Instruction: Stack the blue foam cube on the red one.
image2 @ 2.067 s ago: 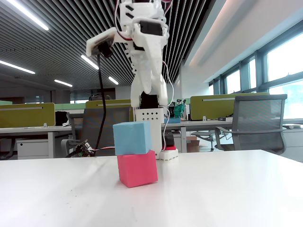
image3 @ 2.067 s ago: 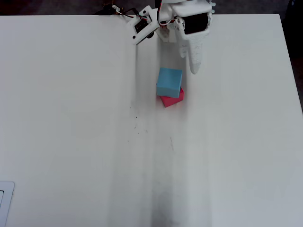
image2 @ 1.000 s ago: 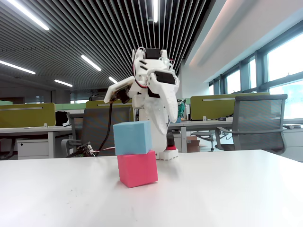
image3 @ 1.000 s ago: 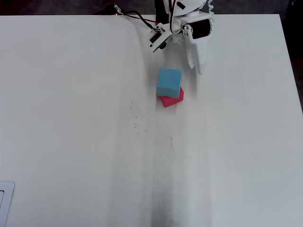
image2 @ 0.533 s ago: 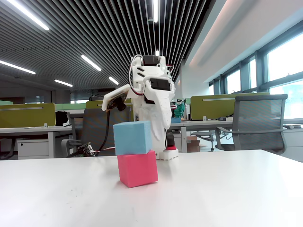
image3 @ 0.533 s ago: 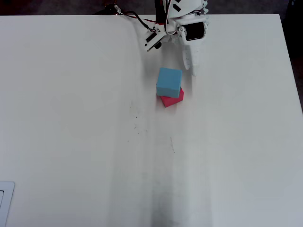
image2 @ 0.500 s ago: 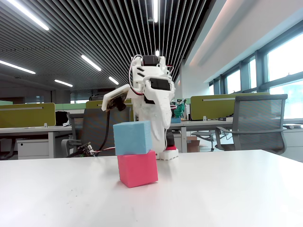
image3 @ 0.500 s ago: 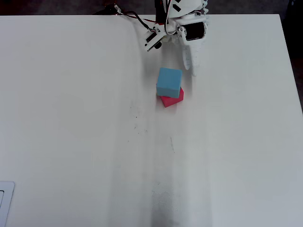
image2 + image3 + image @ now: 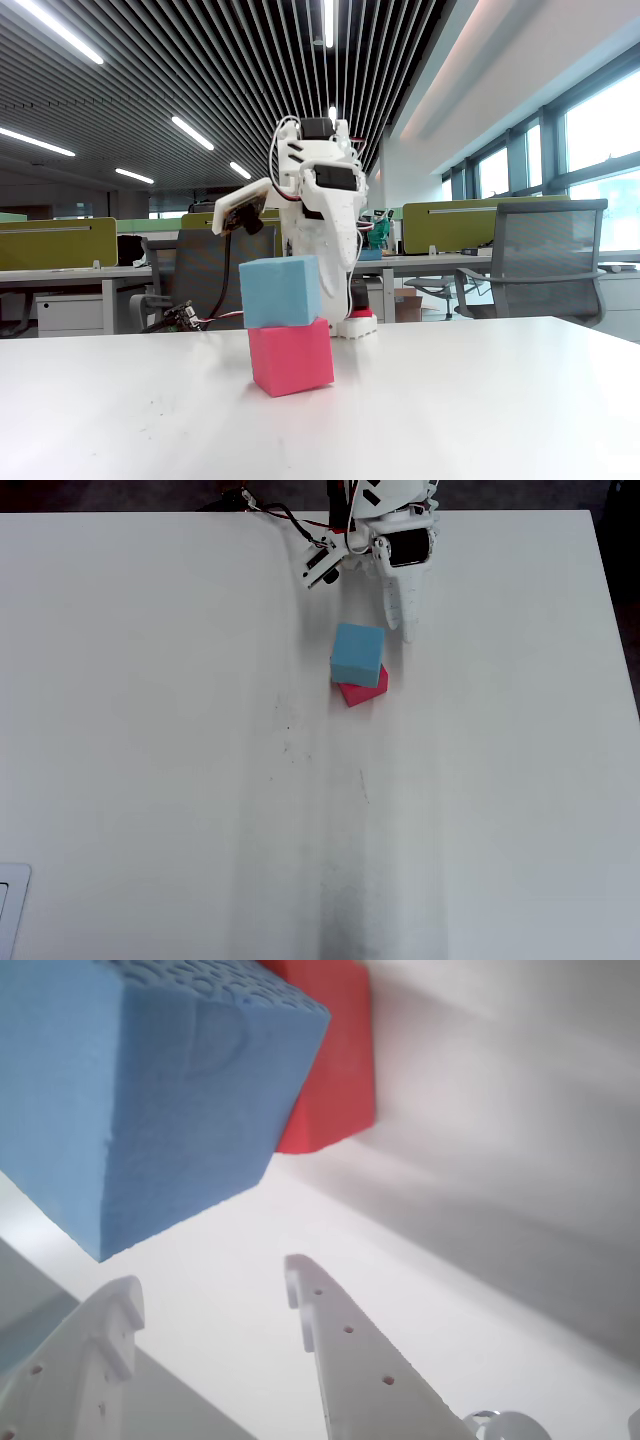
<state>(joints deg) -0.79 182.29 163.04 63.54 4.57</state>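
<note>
The blue foam cube [image 9: 283, 290] rests on top of the red cube [image 9: 290, 357] on the white table [image 9: 480, 400], slightly offset and turned. From overhead the blue cube [image 9: 358, 653] covers most of the red cube [image 9: 367, 690]. In the wrist view the blue cube [image 9: 150, 1100] fills the upper left, with the red cube [image 9: 335, 1070] behind it. My gripper [image 9: 212, 1280] is open and empty, with its jaws spread and clear of the blue cube. It sits just behind the stack in the fixed view [image 9: 340, 275] and beside it overhead [image 9: 398, 630].
The arm's base and cables [image 9: 300, 525] stand at the table's far edge. A white object [image 9: 8, 905] lies at the near-left corner overhead. Office chairs [image 9: 540, 255] and desks stand beyond the table.
</note>
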